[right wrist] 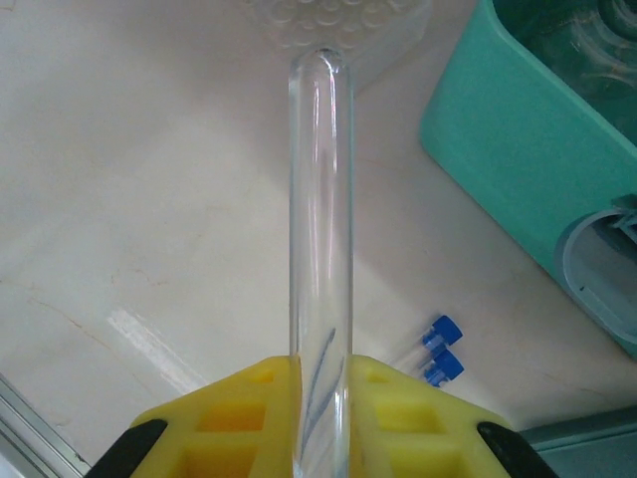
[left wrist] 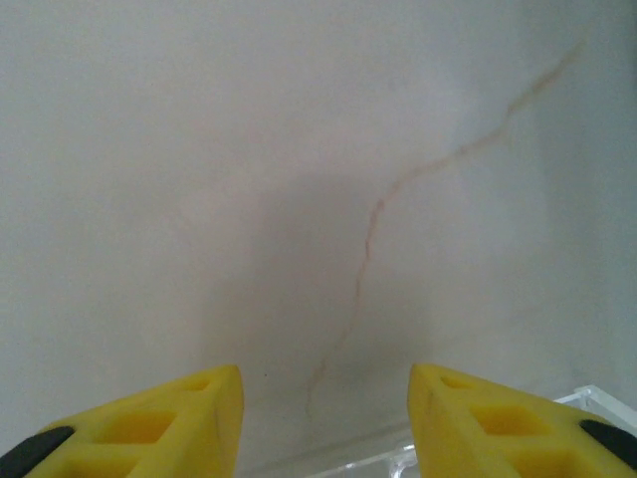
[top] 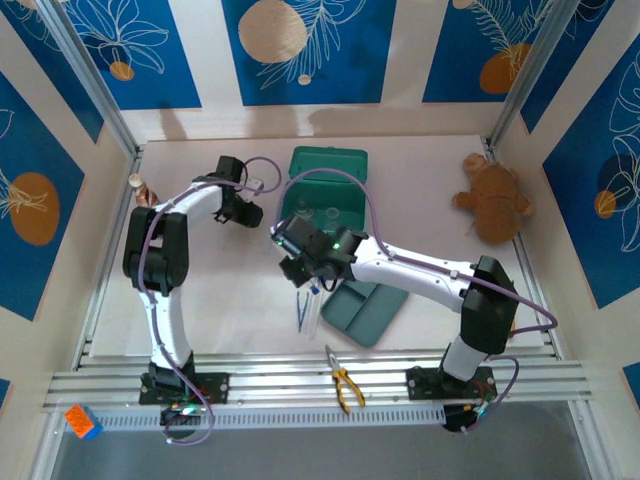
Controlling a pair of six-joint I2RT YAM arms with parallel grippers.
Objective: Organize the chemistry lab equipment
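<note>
Pale tabletop (right wrist: pixel 149 249) lay under a slim glass test tube (right wrist: pixel 320 199), probably light, slick and breakable. The closed right gripper (right wrist: pixel 320 388) pinched its near end, the tube jutting ahead. The left gripper (left wrist: pixel 325 398) hung half open and empty, just beside the clear rack (left wrist: pixel 597 398).

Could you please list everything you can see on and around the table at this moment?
held test tube: one, clear, gripped in the right pincer
loose test tubes: two, clear with blue caps, lying on the table beside the tray
flasks: count unclear, clear glass, inside the box
tube rack: one, clear plastic, just under the left pincer
box: one, teal, far middle
tray: one, teal, below the right arm
pliers: one, yellow handles, near edge
plush toy: one, brown, far right
left pincer: yellow fingers, apart
right pincer: yellow fingers, shut on the tube
</note>
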